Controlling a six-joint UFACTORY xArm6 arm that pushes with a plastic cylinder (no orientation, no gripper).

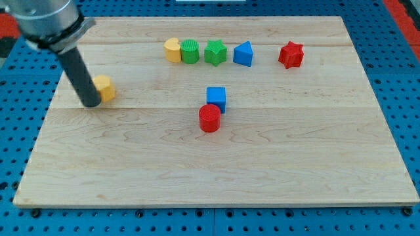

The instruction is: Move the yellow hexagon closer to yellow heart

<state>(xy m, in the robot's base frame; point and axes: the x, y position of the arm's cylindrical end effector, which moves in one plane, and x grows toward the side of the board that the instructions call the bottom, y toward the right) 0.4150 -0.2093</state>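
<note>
The yellow hexagon [104, 87] lies at the view's left side of the wooden board. My tip [91, 103] is down on the board, touching the hexagon's left edge. The yellow heart [172, 50] sits near the view's top, left end of a row of blocks, well to the right and above the hexagon.
Next to the heart in the row are a green cylinder [189, 51], a green star [214, 52] and a blue triangle [243, 54]. A red star [291, 54] lies further right. A blue cube [216, 98] and a red cylinder [209, 118] sit mid-board. The board's left edge [41, 124] is near my tip.
</note>
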